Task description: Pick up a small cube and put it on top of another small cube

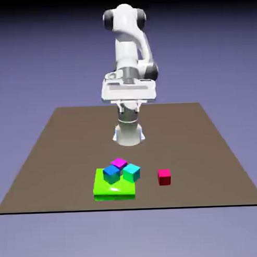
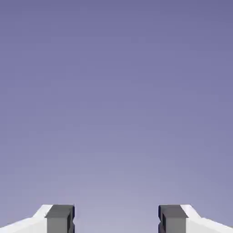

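The white Panda arm (image 1: pixel 126 47) was folded up and back over its own base, with the two-finger gripper (image 1: pixel 129 108) raised in front of it. That pose looked like a ready stance, chosen to keep the hand out of the cubes' way. The fingers stood wide apart with nothing between them, which suited a grasp yet to be made. The hand view showed only the blue-violet backdrop beyond the tips, so the hand was evidently not aimed down at the brown tabletop (image 1: pixel 74 153).

The crimson-red cube (image 1: pixel 164 177) sat upright on the table, apart from the cluster, a placing that seemed to leave its sides free for the fingers. It lay well forward of the gripper and lower, off toward the exterior view's right. The hand would have to reach out, come down and turn its fingers toward the table to take it.

On the exterior view's left, the blue cube (image 1: pixel 111 174) and the cyan cube (image 1: pixel 131 172) stood at the flat green block (image 1: pixel 114 189), the magenta cube (image 1: pixel 119 163) just behind them. The blue and cyan cubes rested on the block. Their crowding made a neighbour easy to nudge during stacking, and which one was meant as the base was not clear.
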Available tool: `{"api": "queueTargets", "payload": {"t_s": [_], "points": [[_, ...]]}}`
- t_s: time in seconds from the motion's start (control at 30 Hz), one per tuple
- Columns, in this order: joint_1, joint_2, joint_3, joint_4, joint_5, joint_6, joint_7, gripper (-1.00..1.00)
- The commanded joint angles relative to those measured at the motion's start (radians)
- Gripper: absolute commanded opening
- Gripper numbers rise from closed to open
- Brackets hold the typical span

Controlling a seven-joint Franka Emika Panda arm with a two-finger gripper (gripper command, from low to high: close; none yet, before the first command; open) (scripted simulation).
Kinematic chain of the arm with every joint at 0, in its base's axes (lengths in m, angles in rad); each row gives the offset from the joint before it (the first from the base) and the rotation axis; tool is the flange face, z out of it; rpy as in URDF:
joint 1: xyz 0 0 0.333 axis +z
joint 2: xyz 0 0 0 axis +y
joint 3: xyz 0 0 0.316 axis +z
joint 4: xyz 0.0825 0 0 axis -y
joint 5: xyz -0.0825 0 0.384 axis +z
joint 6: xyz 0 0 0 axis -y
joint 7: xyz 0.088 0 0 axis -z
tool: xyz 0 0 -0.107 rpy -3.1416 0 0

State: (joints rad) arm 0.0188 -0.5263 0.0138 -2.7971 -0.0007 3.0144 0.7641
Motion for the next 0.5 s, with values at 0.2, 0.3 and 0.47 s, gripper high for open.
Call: {"api": "queueTargets", "payload": {"t_s": [0.2,0.3,0.47], "points": [[0.039,0.254,0.08,0.075,-0.004,-0.131,0.134,0.0],[0.056,0.362,0.114,0.107,-0.006,-0.187,0.191,0.0],[0.084,0.544,0.172,0.161,-0.009,-0.281,0.287,0.0]]}}
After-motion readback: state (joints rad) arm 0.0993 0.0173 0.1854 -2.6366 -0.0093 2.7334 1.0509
